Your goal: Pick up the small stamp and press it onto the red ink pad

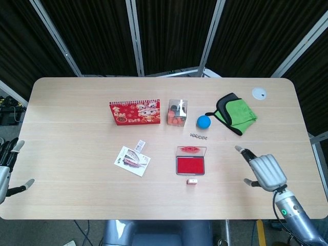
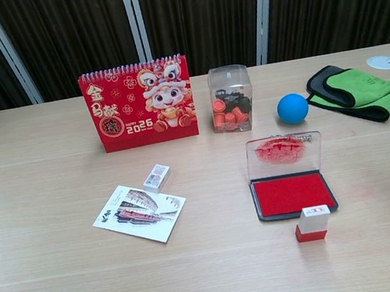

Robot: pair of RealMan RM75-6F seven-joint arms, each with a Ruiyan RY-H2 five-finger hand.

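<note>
The small stamp (image 1: 192, 181), clear with a red base, stands upright on the table just in front of the red ink pad (image 1: 190, 164); in the chest view the stamp (image 2: 311, 223) sits at the near right corner of the pad (image 2: 292, 194). The pad's clear lid is tipped open behind it. My right hand (image 1: 264, 170) hovers over the table to the right of the pad, well apart from the stamp, fingers apart and holding nothing. My left hand (image 1: 7, 166) stays off the table's left edge, fingers spread and empty.
A red desk calendar (image 1: 135, 112), a clear box of small parts (image 1: 178, 112), a blue ball (image 1: 203, 121) and a green-and-black cloth (image 1: 234, 113) line the far half. A card (image 1: 132, 160) and a small white box (image 1: 140, 145) lie left of the pad.
</note>
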